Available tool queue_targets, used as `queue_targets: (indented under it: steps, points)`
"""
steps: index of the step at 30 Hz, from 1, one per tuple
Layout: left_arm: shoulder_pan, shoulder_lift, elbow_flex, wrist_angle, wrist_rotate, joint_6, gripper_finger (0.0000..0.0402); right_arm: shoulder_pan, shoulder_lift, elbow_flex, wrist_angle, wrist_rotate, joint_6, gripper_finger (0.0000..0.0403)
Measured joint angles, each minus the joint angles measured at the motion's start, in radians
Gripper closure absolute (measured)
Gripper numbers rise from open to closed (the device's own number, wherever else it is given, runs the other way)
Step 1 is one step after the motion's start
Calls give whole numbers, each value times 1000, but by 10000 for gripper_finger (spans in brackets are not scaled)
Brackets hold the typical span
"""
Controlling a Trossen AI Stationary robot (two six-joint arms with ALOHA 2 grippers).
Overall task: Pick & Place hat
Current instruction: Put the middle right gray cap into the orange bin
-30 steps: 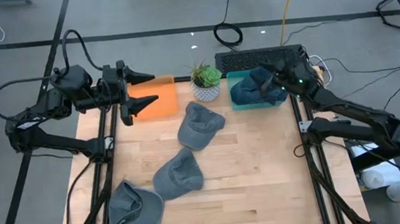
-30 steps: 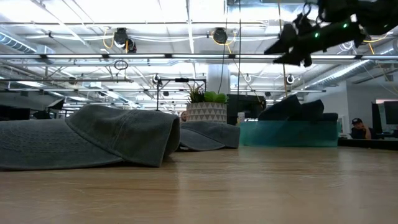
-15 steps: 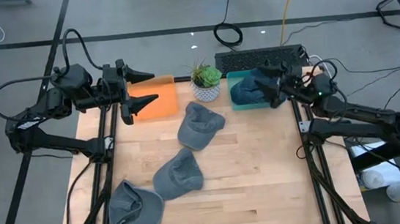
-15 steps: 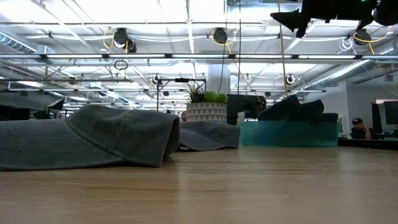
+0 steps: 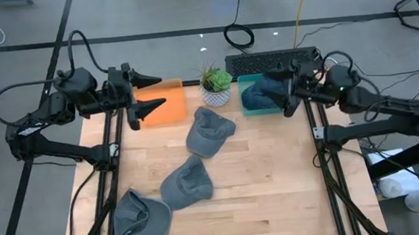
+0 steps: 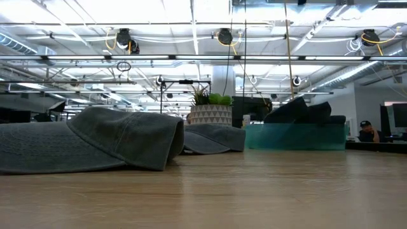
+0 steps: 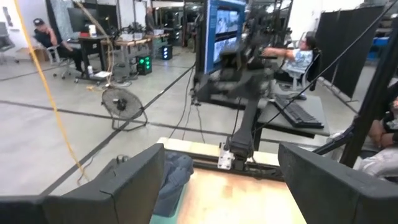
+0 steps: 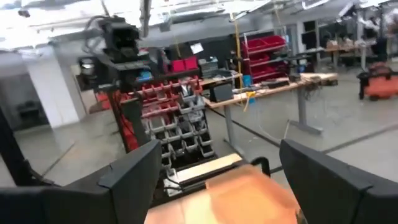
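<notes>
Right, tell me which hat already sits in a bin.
The dark blue hat, piled in the teal bin beside the right gripper. The three grey hats lie on the bare table.

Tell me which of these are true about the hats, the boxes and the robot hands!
1. Three grey hats lie on the wooden table. True.
2. The teal bin is empty. False: a dark hat sits in it.
3. The orange bin has a hat in it. False: nothing shows inside it.
4. The potted plant stands between the two bins. True.
5. The left gripper is holding a hat. False: it is open and holds nothing, like the right gripper.
</notes>
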Motion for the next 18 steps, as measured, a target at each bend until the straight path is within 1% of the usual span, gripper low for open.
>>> queue_targets:
  steps: [3, 7, 13, 18]
  points:
    - [0, 0, 0, -16, -8, -2, 78, 27, 54, 125, -69, 22, -46, 90]
    - [0, 0, 0, -13, -8, -1, 78, 56, 122, 276, -164, 26, -81, 90]
    - [0, 0, 0, 1, -8, 2, 78, 89, 250, 487, -373, 26, -77, 90]
    - [0, 0, 0, -7, -8, -5, 78, 132, 353, 615, -426, 50, -86, 90]
